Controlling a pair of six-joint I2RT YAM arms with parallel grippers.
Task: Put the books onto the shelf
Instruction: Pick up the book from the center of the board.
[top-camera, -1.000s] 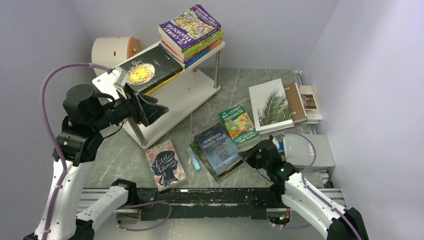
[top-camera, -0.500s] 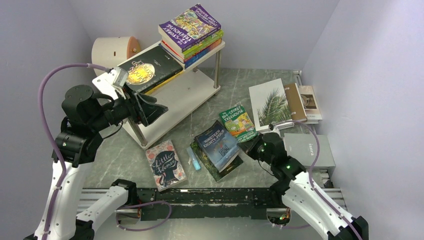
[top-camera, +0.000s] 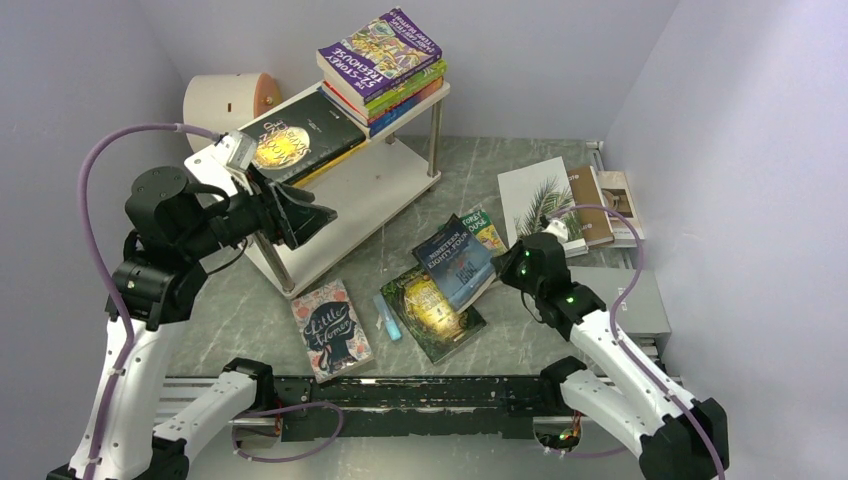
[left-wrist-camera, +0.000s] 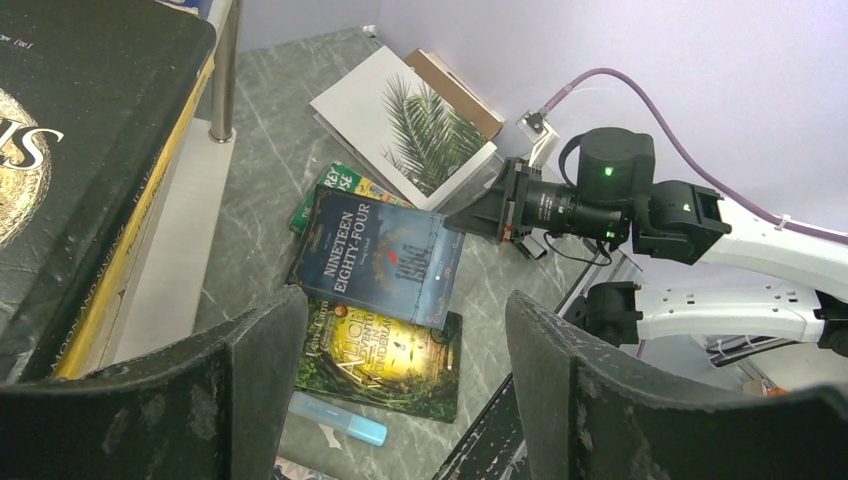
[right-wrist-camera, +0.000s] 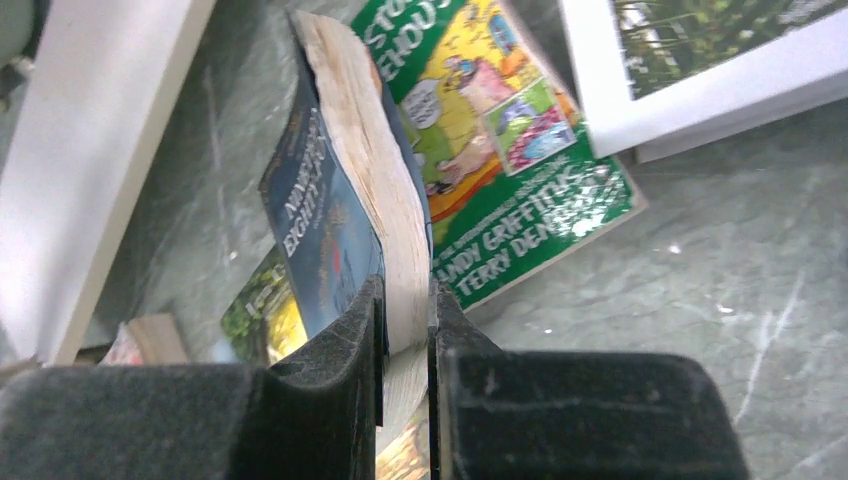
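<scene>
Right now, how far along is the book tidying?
Done: a colourful stack and a black book lie on top of the shelf. In hand: the right end effector grips Nineteen Eighty-Four. Left: Little Women, the green-gold book, green Treehouse and the palm-cover pile.

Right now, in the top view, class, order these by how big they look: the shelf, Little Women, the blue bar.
Largest to smallest: shelf, Little Women, blue bar. The gaps are plain; no ties.
</scene>
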